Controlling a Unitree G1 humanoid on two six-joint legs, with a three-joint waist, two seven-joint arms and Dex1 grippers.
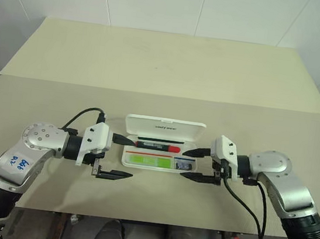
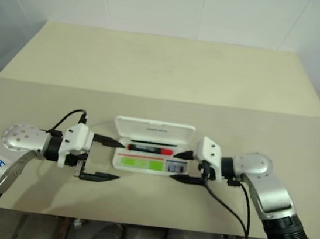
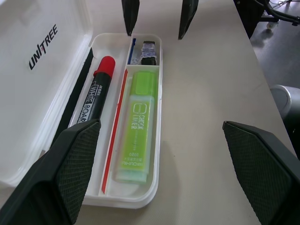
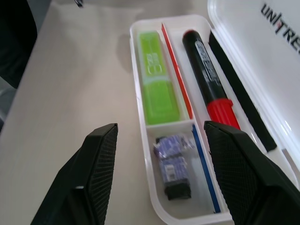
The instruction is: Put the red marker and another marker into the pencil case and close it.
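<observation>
We see a white pencil case (image 3: 140, 199) on the beige table (image 1: 167, 67). Inside it lie a black red-capped marker (image 3: 96, 91) and a lime-green highlighter (image 3: 138, 126), beside red and blue stripes.

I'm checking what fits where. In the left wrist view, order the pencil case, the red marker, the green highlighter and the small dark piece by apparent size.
1. Pencil case
2. Red marker and green highlighter: similar length, highlighter wider, marker partly hidden, so unranked
3. Small dark piece

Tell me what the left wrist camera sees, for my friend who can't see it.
An open white pencil case lies on a beige table, holding a red marker beside a lime-green highlighter. The left gripper hovers open near it, and the right gripper is open at the far end.
</observation>
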